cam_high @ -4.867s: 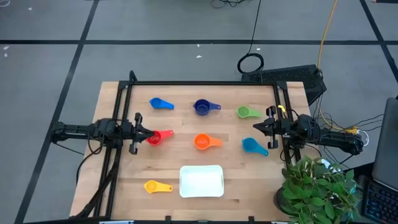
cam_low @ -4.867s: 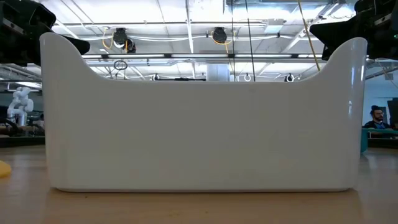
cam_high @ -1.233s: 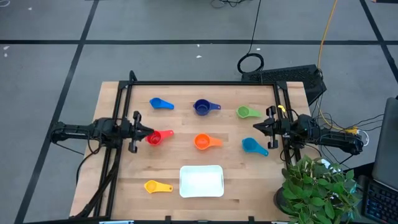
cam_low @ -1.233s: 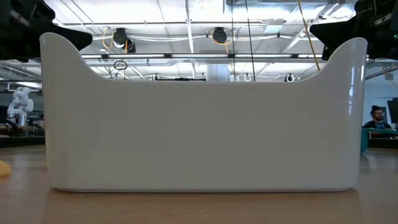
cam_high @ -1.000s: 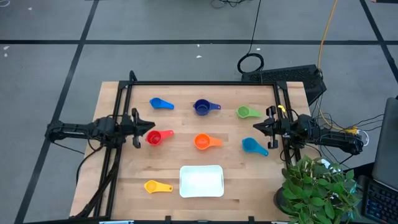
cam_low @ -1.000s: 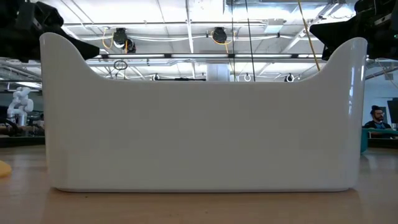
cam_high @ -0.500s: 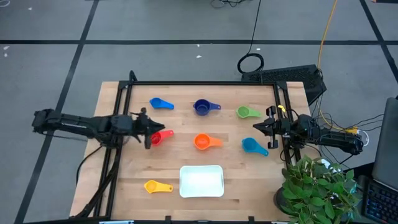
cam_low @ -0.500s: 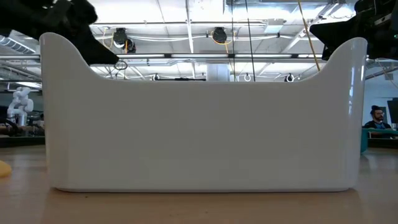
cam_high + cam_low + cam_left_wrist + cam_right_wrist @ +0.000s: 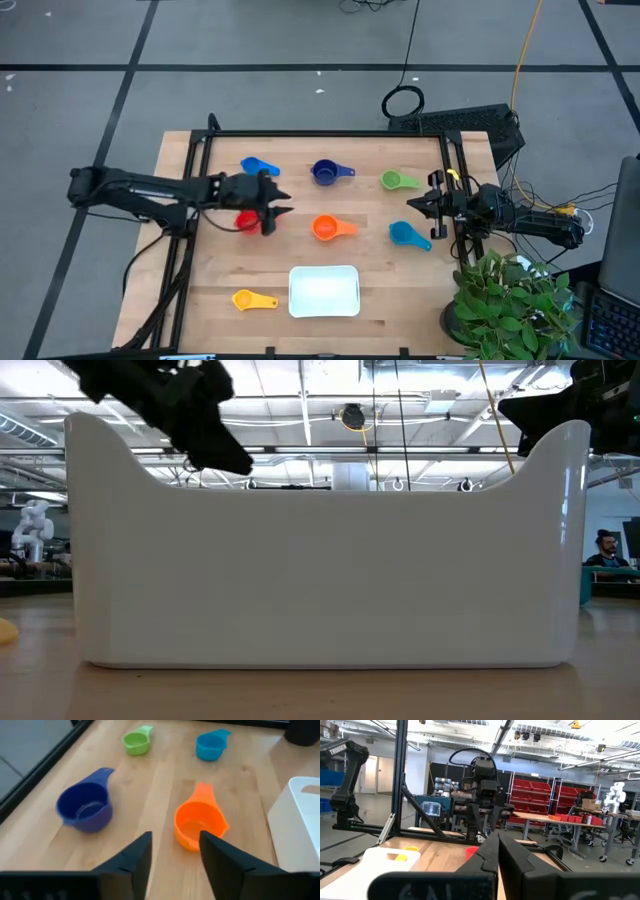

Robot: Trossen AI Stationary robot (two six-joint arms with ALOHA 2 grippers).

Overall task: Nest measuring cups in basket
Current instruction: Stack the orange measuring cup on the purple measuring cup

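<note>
Reaching for first cup, nothing in the shallow white rectangular plastic basket [image 9: 323, 290] yet.

I see the left gripper [image 9: 279, 211] over mid-table, fingers spread and empty, lined up on the round orange plastic measuring cup [image 9: 198, 825]; red cup [image 9: 246, 221] sits under its wrist. Right gripper [image 9: 413, 203] waits at the right edge, fingers closed. Next, I judge: descend, clamp the orange rim.

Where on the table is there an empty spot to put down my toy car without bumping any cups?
The biggest bare wood is right of the basket, below the light blue cup. Another strip lies between the yellow cup and the left gripper. The middle is crowded: the red cup, orange cup, dark blue cup and green cup sit close.
</note>
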